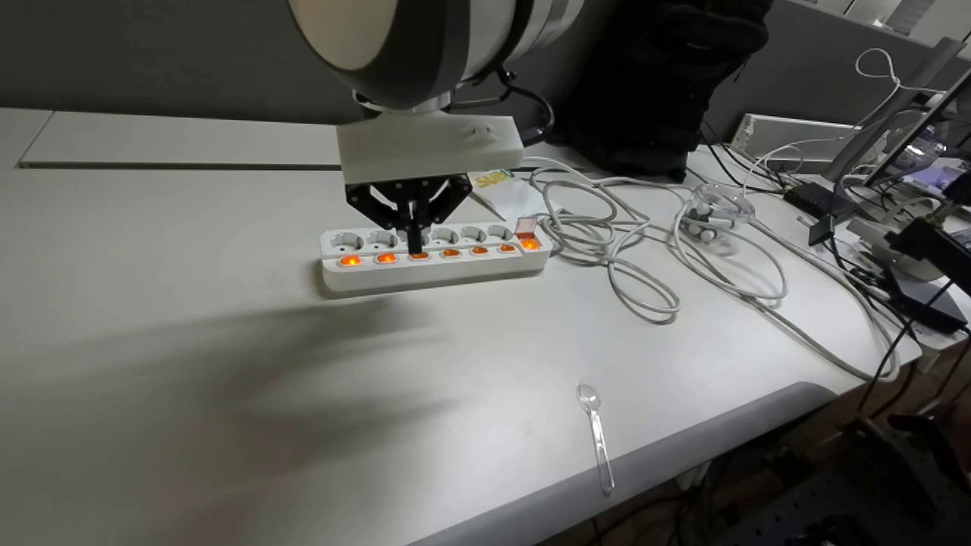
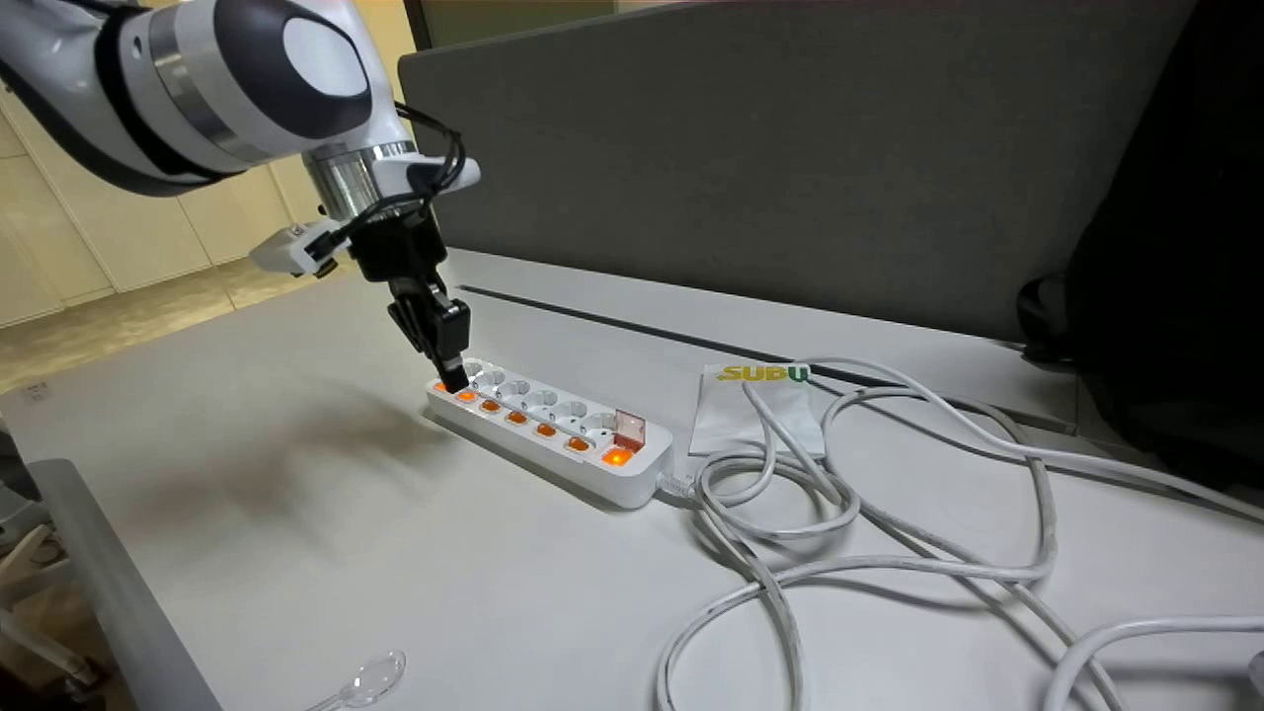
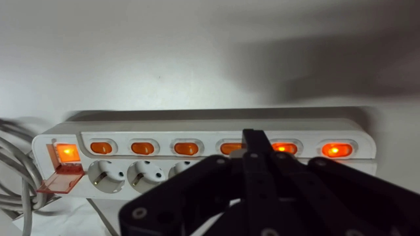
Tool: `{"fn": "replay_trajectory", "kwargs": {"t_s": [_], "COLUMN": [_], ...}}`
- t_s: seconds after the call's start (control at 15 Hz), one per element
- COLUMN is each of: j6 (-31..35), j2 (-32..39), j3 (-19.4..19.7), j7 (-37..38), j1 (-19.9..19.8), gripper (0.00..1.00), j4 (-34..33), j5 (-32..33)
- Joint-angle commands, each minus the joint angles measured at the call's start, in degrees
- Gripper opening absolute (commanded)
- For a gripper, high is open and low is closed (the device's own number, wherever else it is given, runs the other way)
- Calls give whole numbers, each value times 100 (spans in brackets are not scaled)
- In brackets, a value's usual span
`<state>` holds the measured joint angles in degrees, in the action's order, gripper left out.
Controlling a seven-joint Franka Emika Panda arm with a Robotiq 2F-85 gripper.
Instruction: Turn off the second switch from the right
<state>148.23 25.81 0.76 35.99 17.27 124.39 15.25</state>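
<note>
A white power strip [image 1: 425, 271] [image 2: 563, 474] [image 3: 183, 126] lies on the table with a row of orange rocker switches beside its sockets. In the wrist view the second switch from the right [image 3: 284, 148] glows, as does the end switch [image 3: 337, 149]. The same glowing switch shows in both exterior views [image 1: 386, 258] [image 2: 466, 395]. The other small orange switches [image 3: 186, 148] look unlit. My gripper [image 1: 415, 243] [image 2: 455, 379] [image 3: 257, 139] is shut and empty, fingertips together and pointing down at the switch row. In the wrist view they partly cover the glowing second switch and its unlit neighbour. Contact cannot be told.
A lit main switch [image 3: 68, 152] with a raised red cover [image 3: 62, 180] sits at the strip's cable end. Coiled grey-white cable [image 2: 780, 553] and a paper napkin [image 2: 755, 410] lie beside it. A clear spoon [image 1: 596, 436] lies near the table edge. A black backpack [image 1: 652, 83] stands behind.
</note>
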Motion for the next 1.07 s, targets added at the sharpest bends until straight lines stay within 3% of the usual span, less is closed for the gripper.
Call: {"fn": "replay_trajectory", "kwargs": {"t_s": [0.0,1.0], "j6": [-20,17], "j2": [194,763], "j3": [38,57], "j7": [-24,-187], "j1": [63,144], "gripper": [0,0], "j4": [-224,-860], "j5": [-212,-614]}}
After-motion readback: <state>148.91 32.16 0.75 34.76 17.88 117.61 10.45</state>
